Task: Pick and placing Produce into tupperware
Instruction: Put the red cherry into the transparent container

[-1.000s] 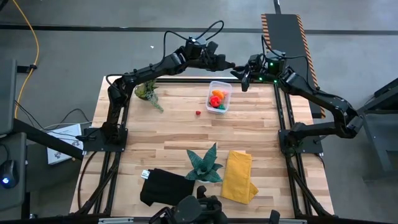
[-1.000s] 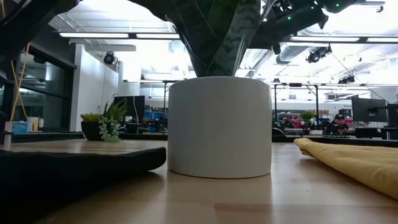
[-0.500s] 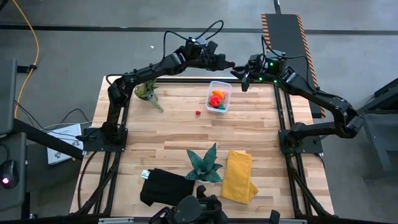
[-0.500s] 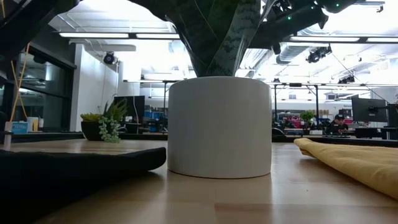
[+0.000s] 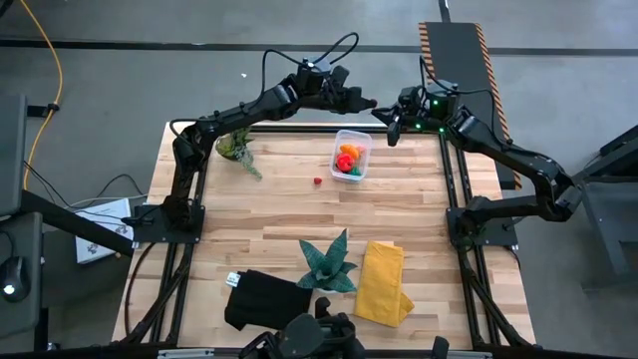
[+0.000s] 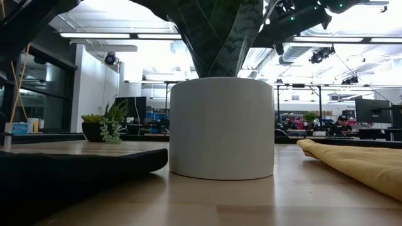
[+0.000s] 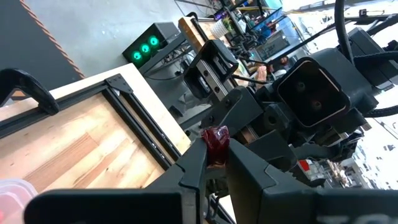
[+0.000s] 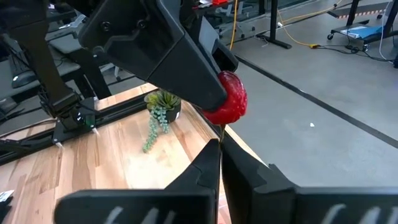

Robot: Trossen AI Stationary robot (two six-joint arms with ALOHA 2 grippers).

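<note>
Red toy fruit point(image 7: 216, 140) sits pinched in the left gripper point(image 5: 369, 104) above the tupperware point(image 5: 351, 156); the right gripper point(image 5: 383, 116), fingers together, faces it. No legible writing.

1. Bench point(image 5: 419, 214): pale wood planks, black frame at its edges.
2. Far middle: clear tub point(image 5: 351, 155), holding orange, red and green produce.
3. Just beside the tub, toward the left arm's side: one small red piece point(image 5: 317, 180), apart from it.
4. Far left corner: small leafy plant point(image 5: 235, 147).
5. Near edge, left to right: black cloth point(image 5: 264, 301), teal spiky plant point(image 5: 328, 263) in a white pot point(image 6: 221, 127), folded yellow cloth point(image 5: 384, 282).
</note>
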